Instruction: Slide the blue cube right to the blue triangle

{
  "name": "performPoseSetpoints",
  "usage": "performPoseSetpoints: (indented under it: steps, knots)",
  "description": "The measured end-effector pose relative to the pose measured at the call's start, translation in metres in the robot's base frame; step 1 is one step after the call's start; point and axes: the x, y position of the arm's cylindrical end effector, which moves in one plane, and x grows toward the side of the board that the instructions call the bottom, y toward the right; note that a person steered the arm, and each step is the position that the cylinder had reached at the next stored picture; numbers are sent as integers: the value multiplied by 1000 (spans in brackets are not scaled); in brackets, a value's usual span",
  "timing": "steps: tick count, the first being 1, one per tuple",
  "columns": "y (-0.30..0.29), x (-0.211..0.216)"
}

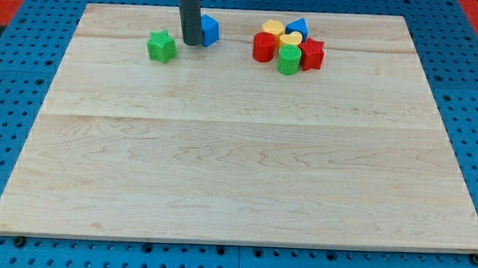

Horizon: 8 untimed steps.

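Note:
The blue cube (210, 29) sits near the view's top, left of centre. My tip (191, 43) touches the board right against the cube's left side, and the rod hides part of the cube. The blue triangle (298, 27) lies further to the view's right, at the top right of a tight cluster of blocks. A gap of bare wood separates the cube from that cluster.
A green star block (161, 46) lies to the left of my tip. The cluster holds a yellow block (273, 27), a yellow heart (290, 40), a red cylinder (264, 47), a green cylinder (288, 60) and a red star block (312, 54). The wooden board (238, 150) lies on blue pegboard.

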Motion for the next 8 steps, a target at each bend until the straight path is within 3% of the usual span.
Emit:
performPoseSetpoints:
  steps: [4, 6, 8]
  knots:
    - [14, -59]
    - [17, -65]
    - [72, -71]
